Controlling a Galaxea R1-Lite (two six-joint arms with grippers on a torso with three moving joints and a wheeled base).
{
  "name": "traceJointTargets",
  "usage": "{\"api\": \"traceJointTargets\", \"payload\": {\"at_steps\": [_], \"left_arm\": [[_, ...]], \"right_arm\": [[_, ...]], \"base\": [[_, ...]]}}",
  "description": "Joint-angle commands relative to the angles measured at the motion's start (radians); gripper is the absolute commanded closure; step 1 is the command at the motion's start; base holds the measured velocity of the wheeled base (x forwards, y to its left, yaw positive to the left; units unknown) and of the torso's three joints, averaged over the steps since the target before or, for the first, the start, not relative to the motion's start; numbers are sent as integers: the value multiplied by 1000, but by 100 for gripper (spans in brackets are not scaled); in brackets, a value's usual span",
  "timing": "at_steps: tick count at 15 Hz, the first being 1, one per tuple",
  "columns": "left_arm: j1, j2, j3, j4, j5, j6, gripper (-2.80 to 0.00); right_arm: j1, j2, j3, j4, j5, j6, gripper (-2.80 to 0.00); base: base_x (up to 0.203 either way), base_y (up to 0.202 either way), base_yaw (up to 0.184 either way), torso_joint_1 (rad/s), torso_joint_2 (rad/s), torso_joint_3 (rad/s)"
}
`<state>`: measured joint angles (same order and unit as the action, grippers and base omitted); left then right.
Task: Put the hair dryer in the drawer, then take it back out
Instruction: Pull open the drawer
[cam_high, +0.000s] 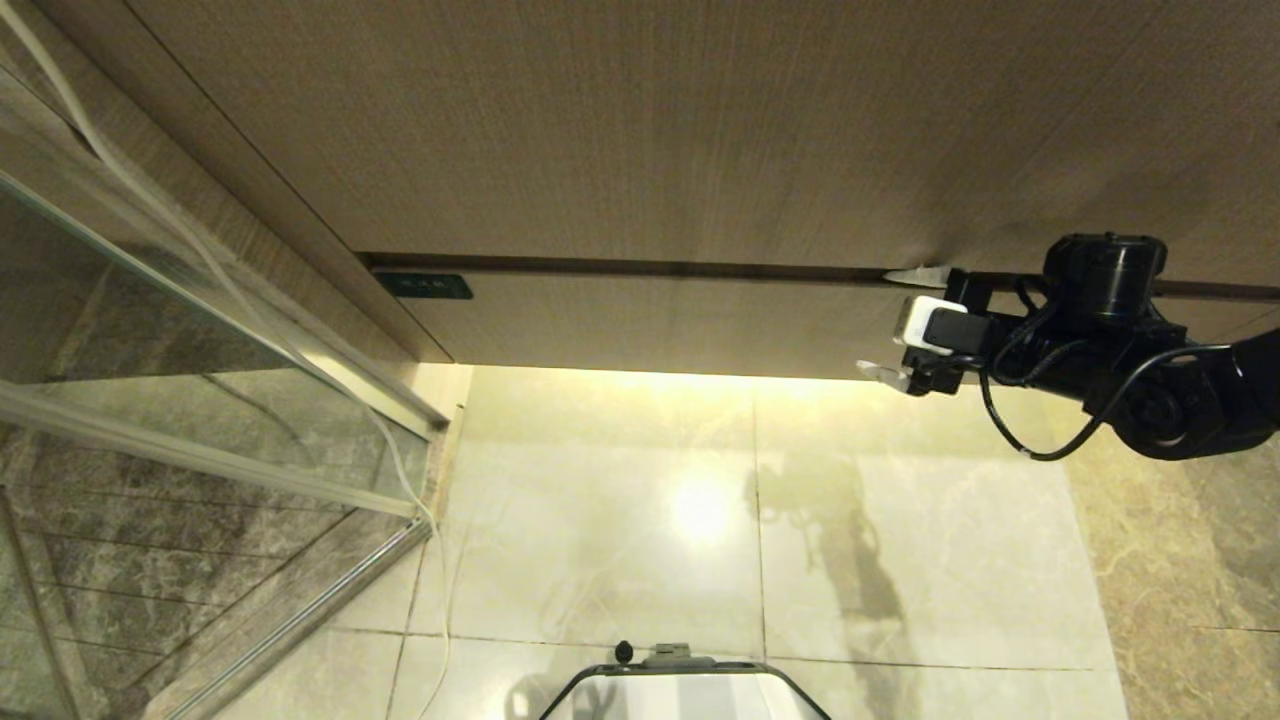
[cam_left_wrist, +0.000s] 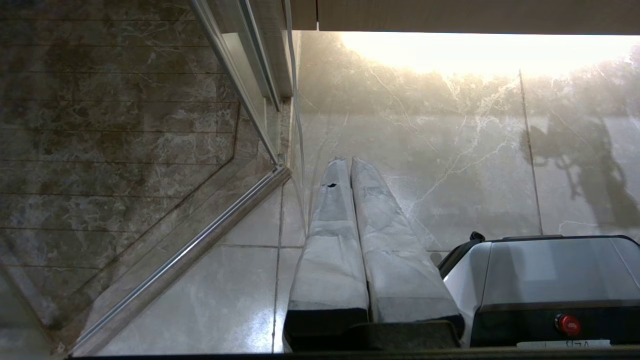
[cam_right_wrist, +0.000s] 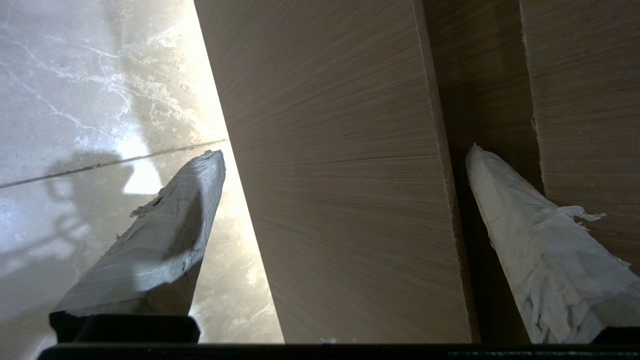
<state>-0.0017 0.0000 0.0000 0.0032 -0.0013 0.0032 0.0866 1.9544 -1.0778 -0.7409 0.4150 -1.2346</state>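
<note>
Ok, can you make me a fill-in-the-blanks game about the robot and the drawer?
1. The drawer is ____.
2. The right gripper has its fingers spread across the drawer's ____.
3. The left gripper, over the floor, is ____.
4. The drawer's dark label is at its ____ end in the head view.

Missing words: closed; front; shut; left

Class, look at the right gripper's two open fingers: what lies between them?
The drawer front's wood-grain panel fills the gap between the right gripper's fingers, one at each edge. The right wrist view shows it best.
</note>
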Motion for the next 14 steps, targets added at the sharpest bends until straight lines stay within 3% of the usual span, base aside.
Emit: {"api": "traceJointTargets", "payload": {"at_steps": [1, 4, 10, 14], "left_arm": [[-1, 0, 0, 0, 0, 0, 0], [0, 0, 1, 0, 0, 0, 0], [-1, 0, 0, 0, 0, 0, 0], [0, 0, 2, 0, 1, 0, 0]], "right_arm": [[0, 40, -4, 3, -1, -12, -280], [0, 41, -9, 105, -19, 1, -280], [-8, -24, -13, 456, -238, 155, -280], [-7, -66, 4, 532, -314, 236, -280]], "base": [[0, 0, 0, 0, 0, 0], [0, 0, 0, 0, 0, 0], [0, 0, 0, 0, 0, 0], [0, 0, 0, 0, 0, 0]]}}
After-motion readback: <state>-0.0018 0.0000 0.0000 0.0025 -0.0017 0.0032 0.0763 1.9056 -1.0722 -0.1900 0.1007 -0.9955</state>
